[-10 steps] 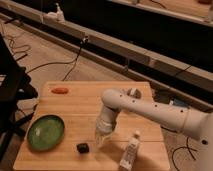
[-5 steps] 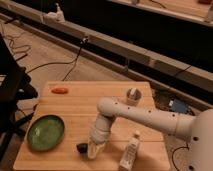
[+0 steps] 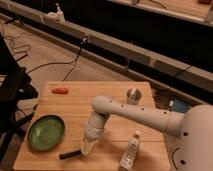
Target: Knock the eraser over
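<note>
Compared with the frame half a second earlier, the small black rectangular eraser (image 3: pixel 70 154), then a compact block, now lies flat as a long dark bar near the front edge of the light wooden bench (image 3: pixel 117 107), and the white robot arm (image 3: pixel 137 114) reaches further toward the front-left corner. That arm crosses the bench from the right edge, bending down at mid-bench. A round green plate (image 3: pixel 46 132) rests near the left edge, just behind the eraser. The pale gripper (image 3: pixel 87 146) hangs at the front edge, its tip at the right end of the eraser; whether its fingers are spread or pressed together cannot be told. A white plastic bottle (image 3: pixel 130 151) lies toward the front-right corner. A small orange-red item (image 3: pixel 60 91) sits near the rear-left corner.
</note>
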